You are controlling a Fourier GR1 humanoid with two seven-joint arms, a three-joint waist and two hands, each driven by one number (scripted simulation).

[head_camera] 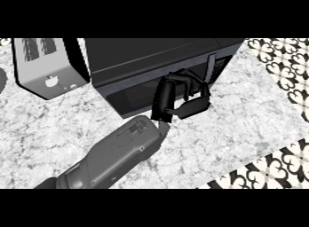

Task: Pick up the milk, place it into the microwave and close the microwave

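Looking down from the head view, I see one grey forearm (114, 155) coming up from the lower edge, its black hand (180, 95) set against the front of the microwave (160, 66) near the door's (144, 95) right side — which arm it belongs to I judge as the left, though only this one shows. Its fingers (167, 95) are bent at the door's front face, thumb out to the right, and I cannot tell whether they clasp anything. That door looks shut, flush with the dark body. No milk shows anywhere I can see. A silver toaster (45, 64) stands just left of the microwave on the marbled grey counter (235, 119), and a patterned tile strip (295, 66) runs along the right.
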